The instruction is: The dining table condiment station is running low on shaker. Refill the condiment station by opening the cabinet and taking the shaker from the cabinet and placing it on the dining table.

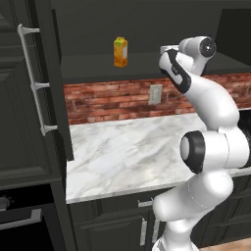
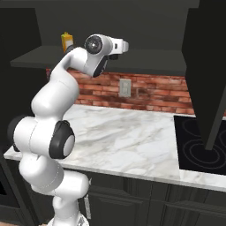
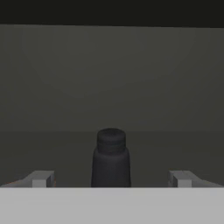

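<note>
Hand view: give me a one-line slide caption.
Open gripper lined up on the black shaker standing upright on the cabinet shelf.

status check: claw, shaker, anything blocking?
Claw open, inside the open cabinet. Shaker upright on the shelf, centred between the fingertips, not gripped. Orange carton off to the side, no obstruction.

- Rendered home kitchen.
- Marble worktop (image 1: 132, 147) backed by a red brick wall (image 1: 112, 100) with a wall outlet (image 2: 125, 87).
- Dark upper cabinet (image 1: 29, 88), door swung open, long silver bar handle (image 1: 34, 81).
- Black cooktop (image 2: 198, 145) set into the worktop.
- Orange-yellow carton (image 1: 120, 51) on the cabinet shelf.
- Dark under-counter cabinets (image 1: 117, 223) below.
</note>
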Robot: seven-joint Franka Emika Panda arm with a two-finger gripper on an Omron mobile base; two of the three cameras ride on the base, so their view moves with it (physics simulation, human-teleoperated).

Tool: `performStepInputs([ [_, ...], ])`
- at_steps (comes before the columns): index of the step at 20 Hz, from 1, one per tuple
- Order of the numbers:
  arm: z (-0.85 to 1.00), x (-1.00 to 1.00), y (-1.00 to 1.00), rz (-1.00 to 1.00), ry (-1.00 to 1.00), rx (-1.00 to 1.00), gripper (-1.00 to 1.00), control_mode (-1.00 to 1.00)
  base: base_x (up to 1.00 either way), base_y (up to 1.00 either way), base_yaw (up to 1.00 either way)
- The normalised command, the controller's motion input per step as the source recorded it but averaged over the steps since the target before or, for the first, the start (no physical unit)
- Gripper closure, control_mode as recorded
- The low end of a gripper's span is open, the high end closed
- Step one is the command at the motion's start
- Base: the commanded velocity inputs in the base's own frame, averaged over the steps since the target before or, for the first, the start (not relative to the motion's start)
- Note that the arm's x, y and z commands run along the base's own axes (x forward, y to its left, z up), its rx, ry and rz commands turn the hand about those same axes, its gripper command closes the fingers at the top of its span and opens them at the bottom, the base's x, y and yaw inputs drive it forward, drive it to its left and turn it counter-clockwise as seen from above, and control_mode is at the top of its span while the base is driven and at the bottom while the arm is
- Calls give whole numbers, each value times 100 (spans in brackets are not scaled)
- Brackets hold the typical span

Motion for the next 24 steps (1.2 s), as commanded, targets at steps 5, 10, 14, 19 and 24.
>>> performStepInputs([
  [5, 0, 7, 0, 0, 0, 0, -100, -100, 0, 0, 0],
  [10, 0, 9, 0, 0, 0, 0, -100, -100, 0, 0, 0],
  [14, 0, 10, 0, 0, 0, 0, -100, -100, 0, 0, 0],
  [19, -6, 5, 0, 0, 1, 0, -100, -100, 0, 0, 0],
  [24, -9, 5, 0, 0, 0, 0, -100, -100, 0, 0, 0],
])
